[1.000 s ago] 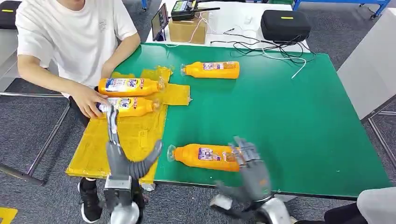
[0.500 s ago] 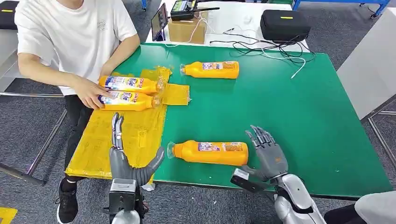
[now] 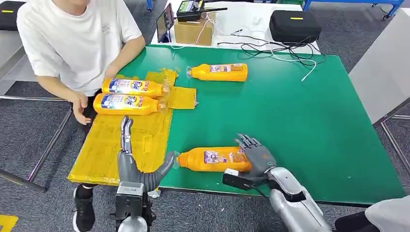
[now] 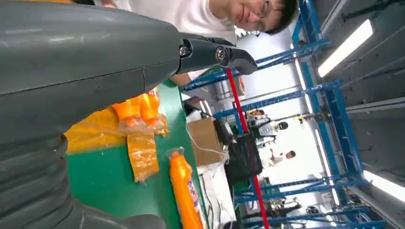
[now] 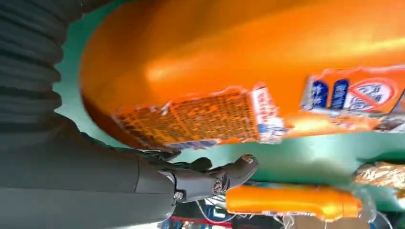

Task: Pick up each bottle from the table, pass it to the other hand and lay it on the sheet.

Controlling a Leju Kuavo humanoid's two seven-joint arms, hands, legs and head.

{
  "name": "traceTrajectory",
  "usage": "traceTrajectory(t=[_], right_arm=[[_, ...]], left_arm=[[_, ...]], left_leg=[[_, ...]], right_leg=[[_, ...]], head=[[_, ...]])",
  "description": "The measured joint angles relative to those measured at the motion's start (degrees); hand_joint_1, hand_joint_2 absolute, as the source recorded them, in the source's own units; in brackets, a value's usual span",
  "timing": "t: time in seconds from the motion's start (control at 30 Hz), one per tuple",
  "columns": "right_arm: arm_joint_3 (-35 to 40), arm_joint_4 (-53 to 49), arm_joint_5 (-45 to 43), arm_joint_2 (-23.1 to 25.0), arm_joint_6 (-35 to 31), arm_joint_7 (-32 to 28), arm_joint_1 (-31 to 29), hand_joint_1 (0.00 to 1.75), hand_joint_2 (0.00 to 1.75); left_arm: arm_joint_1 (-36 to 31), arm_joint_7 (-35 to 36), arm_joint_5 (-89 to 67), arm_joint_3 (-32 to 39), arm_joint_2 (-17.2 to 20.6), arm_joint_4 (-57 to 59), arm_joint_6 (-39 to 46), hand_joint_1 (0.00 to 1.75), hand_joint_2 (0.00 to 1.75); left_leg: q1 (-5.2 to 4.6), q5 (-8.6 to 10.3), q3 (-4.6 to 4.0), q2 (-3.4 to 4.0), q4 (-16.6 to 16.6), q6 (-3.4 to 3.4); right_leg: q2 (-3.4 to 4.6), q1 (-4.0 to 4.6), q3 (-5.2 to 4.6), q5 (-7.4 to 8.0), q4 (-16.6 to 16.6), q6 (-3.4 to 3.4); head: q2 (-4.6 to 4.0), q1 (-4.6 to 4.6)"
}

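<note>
An orange bottle (image 3: 210,159) lies on its side near the front edge of the green table (image 3: 300,125), cap pointing left. My right hand (image 3: 255,155) lies over its base end, fingers spread across the top and thumb low at the table edge. It has no closed grip. Up close, that bottle (image 5: 215,62) sits against the palm with a finger (image 5: 210,181) stretched out. My left hand (image 3: 133,166) is open over the yellow sheet (image 3: 104,145), holding nothing. Two bottles (image 3: 131,87) (image 3: 126,104) lie on the sheet. Another bottle (image 3: 217,72) lies at the far side.
A person in a white shirt (image 3: 72,34) sits at the sheet's far left, one hand (image 3: 77,108) just off its edge. Behind the table stand a cardboard box (image 3: 193,31), a black case (image 3: 295,25) and loose cables (image 3: 280,48).
My right hand has moved left and come down onto the near bottle's base end. The person's hand has let go of the bottles on the sheet and pulled back. My left hand barely shifted.
</note>
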Motion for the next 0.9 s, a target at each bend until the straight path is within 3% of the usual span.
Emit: traceTrajectory(t=[0.03, 0.07, 0.1, 0.13, 0.3, 0.63, 0.77, 0.9], right_arm=[[0.92, 0.83, 0.39, 0.26, 0.33, 0.96, -0.87, 0.0, 1.75], [1.68, 1.63, 0.52, 0.59, 0.65, 1.91, -1.7, 0.23, 1.75], [2.51, 2.69, 0.39, 1.25, 1.88, 3.41, -2.76, 1.47, 1.75], [3.1, 3.88, -0.09, 1.98, 3.49, 5.08, -3.85, 1.73, 1.75], [6.43, 10.98, -0.74, 4.39, 9.1, 11.17, -10.47, 1.75, 1.75], [9.9, 19.99, -1.27, 6.18, 13.33, 15.34, -17.09, 1.75, 1.75], [9.62, 20.74, -5.17, 6.38, 11.35, 12.6, -17.17, 1.75, 1.75], [6.02, 18.77, -18.16, 6.47, 8.48, 2.57, -14.31, 1.75, 1.75]], left_arm=[[0.02, 0.05, 0.13, -0.22, 0.0, 0.02, 0.0, 0.0, 1.75], [0.01, 0.42, -0.11, -0.39, 0.02, 0.0, 0.0, 0.0, 1.75], [0.01, 1.1, -0.35, -0.63, 0.09, -0.09, 0.0, 0.0, 1.75], [0.02, 1.7, -0.35, -1.0, 0.28, -0.35, 0.0, 0.0, 1.75], [0.0, 4.31, -0.29, -2.38, 1.03, -1.49, -0.09, 0.0, 1.75], [0.81, 6.91, 3.16, -2.32, 1.73, -1.97, -0.7, 0.0, 1.75], [1.22, 8.55, 6.34, -2.14, 1.97, -1.95, -2.67, 0.0, 1.75], [1.8, 9.31, 14.85, -1.88, 2.16, -1.68, -6.21, 0.0, 1.75]], left_leg=[[0.0, 0.0, 0.0, 0.04, 0.0, 0.0], [0.0, 0.0, 0.0, 0.12, 0.0, 0.0], [0.0, 0.0, 0.02, 0.19, 0.0, 0.0], [0.0, 0.0, 0.05, 0.25, 0.0, 0.0], [0.01, 0.0, 0.21, 0.3, 0.0, 0.0], [-0.01, 0.05, 0.36, 0.15, 0.01, 0.03], [0.0, 0.04, 0.39, 0.17, 0.01, 0.03], [0.01, 0.03, 0.41, 0.21, 0.0, 0.03]], right_leg=[[0.02, 0.0, 0.0, 0.0, 0.0, 0.0], [0.09, 0.0, 0.0, 0.0, 0.0, 0.0], [0.16, 0.0, 0.0, 0.0, 0.0, 0.0], [0.22, 0.0, -0.01, 0.01, 0.0, -0.01], [0.25, 0.01, 0.08, 0.02, -0.01, -0.02], [0.21, -0.02, 0.31, 0.03, -0.03, 0.01], [0.22, -0.01, 0.31, 0.03, -0.03, 0.01], [0.23, 0.01, 0.33, 0.03, -0.03, 0.01]], head=[[0.02, 0.0], [0.0, 0.02], [0.0, 0.0], [0.0, 0.0], [0.0, 0.0], [0.0, 0.02], [0.0, 0.04], [0.0, 0.09]])
